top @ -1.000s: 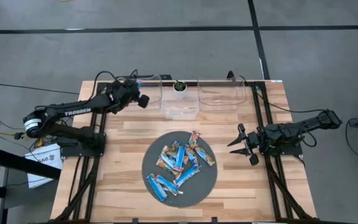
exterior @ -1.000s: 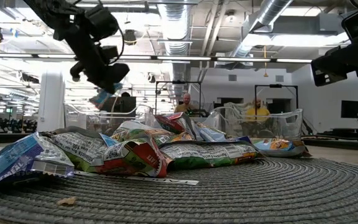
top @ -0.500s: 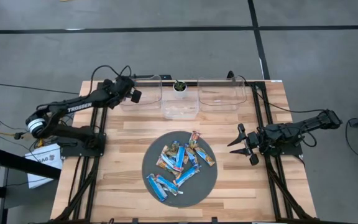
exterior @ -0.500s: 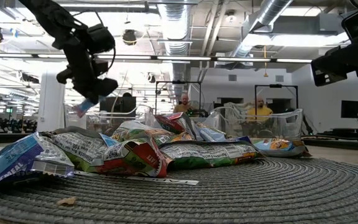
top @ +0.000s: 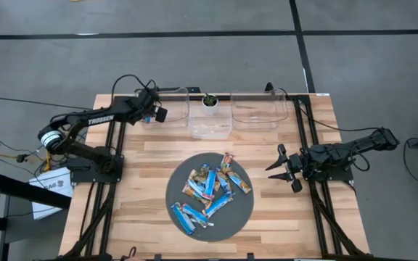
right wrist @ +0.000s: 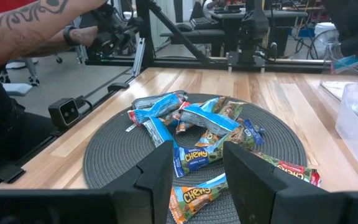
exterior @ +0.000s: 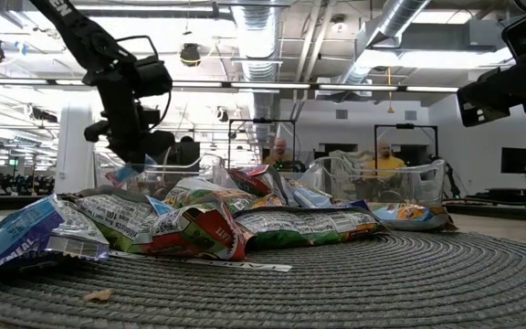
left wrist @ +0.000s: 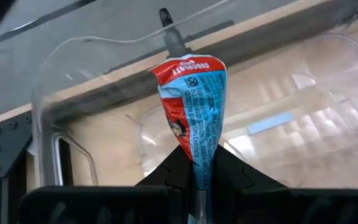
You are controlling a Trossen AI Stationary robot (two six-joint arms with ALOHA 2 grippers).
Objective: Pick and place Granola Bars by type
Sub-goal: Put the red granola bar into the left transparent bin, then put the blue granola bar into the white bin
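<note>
Several granola bars (top: 209, 190), blue, blue-and-white and tan, lie heaped on a round dark woven mat (top: 242, 214) in the middle of the table. They also show in the right wrist view as a pile of bars (right wrist: 197, 134). My left gripper (top: 151, 113) is at the far left, over the leftmost clear bin (top: 171, 103), shut on a blue bar with a red end (left wrist: 193, 102). In the low view this gripper (exterior: 133, 137) hangs low behind the pile. My right gripper (top: 284, 167) waits open to the right of the mat, with its fingers (right wrist: 160, 171) pointing at the pile. My left gripper pinches the blue bar between its two fingers at one narrow end (left wrist: 197, 167). The rest of the bar sticks out past the fingertips, and its red crimped end (left wrist: 188, 65) is farthest out. The bar is lifted clear, over the bin's open top.
Three clear bins stand along the far edge: left, middle (top: 210, 122) and right (top: 260, 109). A small potted plant (top: 210, 100) stands behind the middle one. A person's tattooed arm (right wrist: 36, 25) shows beyond the table in the right wrist view. Bare wood lies around the mat.
My left gripper has carried the blue bar toward the table's left edge and downward, to the leftmost bin, and has stayed shut on it. The right arm and the pile have kept still.
</note>
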